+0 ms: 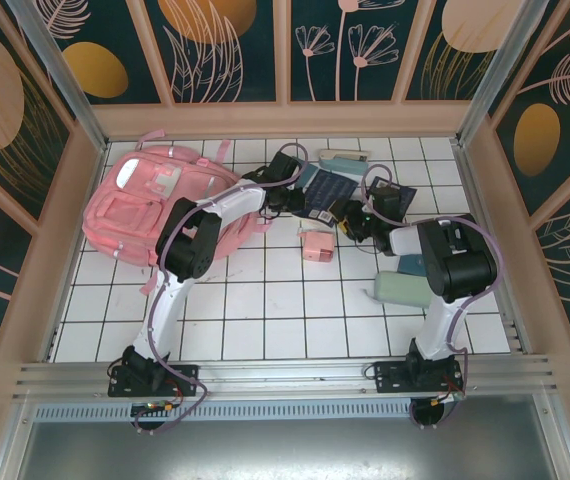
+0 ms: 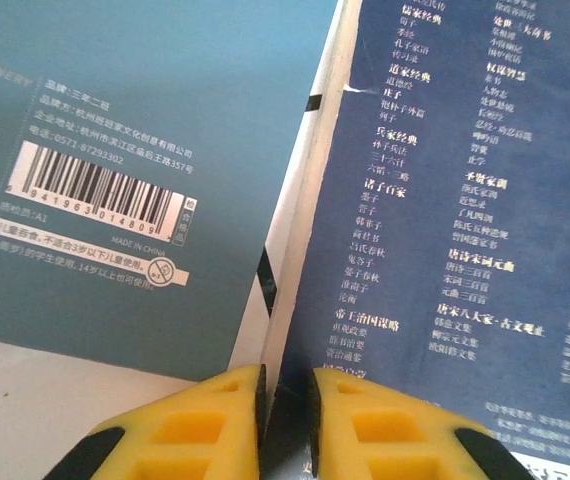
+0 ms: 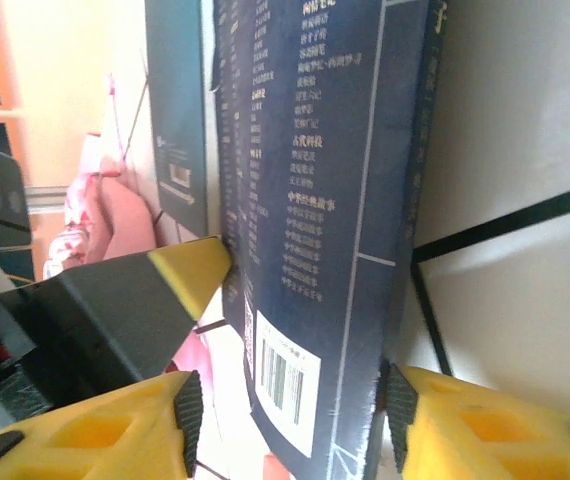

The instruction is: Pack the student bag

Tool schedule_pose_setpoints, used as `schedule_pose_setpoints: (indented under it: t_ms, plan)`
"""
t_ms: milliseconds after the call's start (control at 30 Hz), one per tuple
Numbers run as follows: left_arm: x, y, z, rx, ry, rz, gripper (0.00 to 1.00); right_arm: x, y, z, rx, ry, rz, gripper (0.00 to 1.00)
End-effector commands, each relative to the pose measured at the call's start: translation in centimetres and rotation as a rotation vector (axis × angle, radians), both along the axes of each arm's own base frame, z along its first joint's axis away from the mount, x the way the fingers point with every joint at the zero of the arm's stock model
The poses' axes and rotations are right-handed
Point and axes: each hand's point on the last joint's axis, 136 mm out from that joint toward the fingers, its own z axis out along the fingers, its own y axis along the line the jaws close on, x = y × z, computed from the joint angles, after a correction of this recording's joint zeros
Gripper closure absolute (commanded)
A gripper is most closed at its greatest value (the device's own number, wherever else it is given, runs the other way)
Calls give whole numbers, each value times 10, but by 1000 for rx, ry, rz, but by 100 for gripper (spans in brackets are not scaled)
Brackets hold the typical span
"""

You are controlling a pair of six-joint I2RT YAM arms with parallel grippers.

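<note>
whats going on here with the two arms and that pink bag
Both arms are working on a dark blue book lying mid-table, to the right of the student bag. The left claw pinches the book's edge. The right claw straddles the same book with its jaws open. The book is not yet in the bag.

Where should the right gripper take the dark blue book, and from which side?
Probably its barcode end, approached lengthwise from that short side. The dark blue book is narrow there, the right gripper stands open with a finger on each side of it, and the left gripper has a long edge pinched.
</note>
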Motion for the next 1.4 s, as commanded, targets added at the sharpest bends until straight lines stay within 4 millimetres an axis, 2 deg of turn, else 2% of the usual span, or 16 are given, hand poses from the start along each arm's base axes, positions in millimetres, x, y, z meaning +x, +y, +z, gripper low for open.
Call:
schedule_pose_setpoints:
  t_ms: [0, 333, 367, 500, 567, 633, 767, 867, 967, 1167, 1200, 1367]
  plan:
    - [-41, -11, -25, 21, 113, -95, 81, 6, 25, 45, 82, -145, 102, 48]
    - [-42, -8, -21, 40, 102, -103, 81, 19, 16, 19, 5, -84, 72, 53]
    - [-42, -7, -21, 43, 100, -102, 81, 21, 15, 16, -18, -71, 68, 56]
    - [-39, -3, -14, 65, 83, -94, 81, 26, 8, 13, -43, -62, 65, 84]
    - [-35, -2, 0, 66, 55, -84, 81, 25, 5, 12, -49, -60, 58, 96]
    - [-30, -1, 20, 61, 19, -72, 79, 23, 4, 15, -46, -65, 49, 100]
    - [-20, 10, 74, 66, -83, -19, 68, 15, 3, 30, -21, -97, 41, 100]
    - [-16, 35, 110, 108, -165, 61, 63, 9, 1, 48, -13, -136, 37, 100]
    - [-17, 73, 128, 174, -198, 140, 60, 2, 2, 69, -5, -179, 45, 100]
    - [-43, 158, 111, 361, -145, 237, 51, -12, 16, 110, -15, -274, 92, 100]
    - [-50, 168, 107, 393, -140, 238, 47, -13, 19, 114, -13, -282, 103, 100]
    - [-76, 207, 85, 576, -117, 233, 46, -22, 37, 132, 7, -318, 153, 100]
